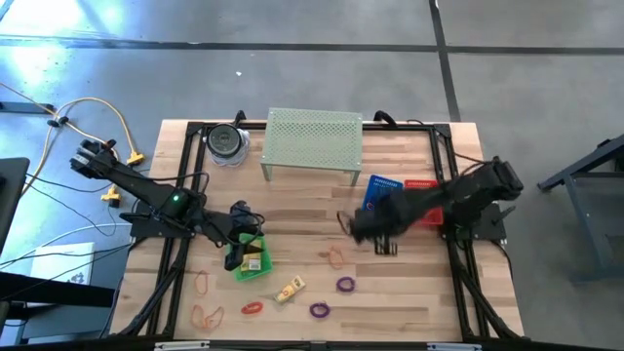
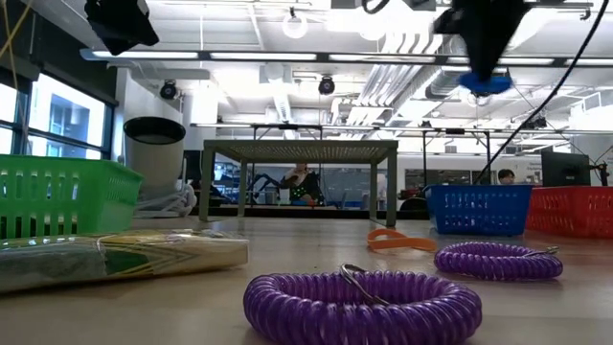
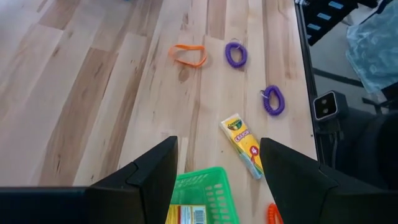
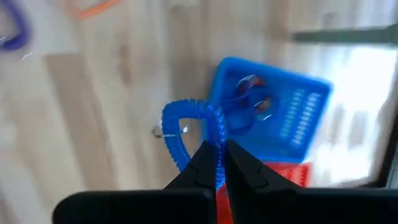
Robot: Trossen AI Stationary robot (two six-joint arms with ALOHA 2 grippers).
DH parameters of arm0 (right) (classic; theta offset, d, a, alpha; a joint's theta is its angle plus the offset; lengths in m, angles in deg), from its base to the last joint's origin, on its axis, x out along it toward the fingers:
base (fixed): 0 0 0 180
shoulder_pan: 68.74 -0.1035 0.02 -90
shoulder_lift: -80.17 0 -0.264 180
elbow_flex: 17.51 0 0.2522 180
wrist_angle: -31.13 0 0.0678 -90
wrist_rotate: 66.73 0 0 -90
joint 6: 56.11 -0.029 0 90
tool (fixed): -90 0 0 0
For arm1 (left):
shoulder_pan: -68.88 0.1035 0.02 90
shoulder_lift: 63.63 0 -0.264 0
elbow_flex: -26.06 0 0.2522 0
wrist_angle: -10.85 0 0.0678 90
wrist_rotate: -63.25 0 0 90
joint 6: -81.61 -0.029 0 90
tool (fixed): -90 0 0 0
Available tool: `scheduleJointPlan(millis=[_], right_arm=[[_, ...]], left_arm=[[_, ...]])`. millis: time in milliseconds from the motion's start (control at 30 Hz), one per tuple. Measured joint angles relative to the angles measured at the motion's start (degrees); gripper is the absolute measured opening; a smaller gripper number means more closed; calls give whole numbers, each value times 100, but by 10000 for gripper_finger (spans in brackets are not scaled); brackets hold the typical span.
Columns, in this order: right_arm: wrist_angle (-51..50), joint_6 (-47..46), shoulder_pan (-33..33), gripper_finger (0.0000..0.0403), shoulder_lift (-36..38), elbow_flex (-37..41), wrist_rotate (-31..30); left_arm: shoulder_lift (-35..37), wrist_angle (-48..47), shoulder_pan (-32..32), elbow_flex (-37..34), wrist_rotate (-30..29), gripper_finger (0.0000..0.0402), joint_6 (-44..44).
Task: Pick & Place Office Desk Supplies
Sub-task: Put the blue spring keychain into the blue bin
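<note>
Overhead, the right hand (image 1: 375,226) hangs above the wooden desk (image 1: 302,210), just short of the blue basket (image 1: 384,184) and the red basket (image 1: 421,185) beside it, likely on its way to drop something in. The left hand (image 1: 237,244) sits over the green basket (image 1: 255,260), which already holds a yellow packet. Loose supplies lie beyond it: a crayon box (image 1: 290,289), two purple coils (image 1: 346,284), an orange band (image 1: 336,257) and more bands nearer the desk's front edge. The pale-green perforated shelf (image 1: 314,139) stands at the back.

From desk level, a blue coil (image 2: 484,81) dangles under the right arm, lifted well clear of the blue basket (image 2: 478,208) below it. Purple coils (image 2: 362,305) lie in front; behind is an open workshop with ceiling lights and people seated far off.

In the left wrist view, its fingers (image 3: 152,171) stand apart, holding nothing, the green basket (image 3: 202,196) between them and the crayon box (image 3: 244,144) just ahead.

In the right wrist view, the right hand (image 4: 219,163) is pinched shut on the blue coil (image 4: 186,127), which loops out from the fingertips. The blue basket (image 4: 277,115) lies just past it with a coil already inside, so the hold looks meant for sorting by colour.
</note>
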Motion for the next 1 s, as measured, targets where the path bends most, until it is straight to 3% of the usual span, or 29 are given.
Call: scheduleJointPlan(millis=[133,300,667,833,1000], right_arm=[[398,622,706,3,86,289,11],[1008,1234,1387,3,86,964,540],[1826,1394,1978,9,86,2343,709],[2135,1045,2226,38,88,2630,608],[2155,704,2315,97,95,2635,425]], left_arm=[[0,-1,-72,0,-2,221,-130],[0,-3,-121,-2,-26,221,-174],[0,20,-118,-4,-155,221,-412],[0,21,-114,-4,-254,221,-419],[0,21,-114,-4,-251,221,-416]])
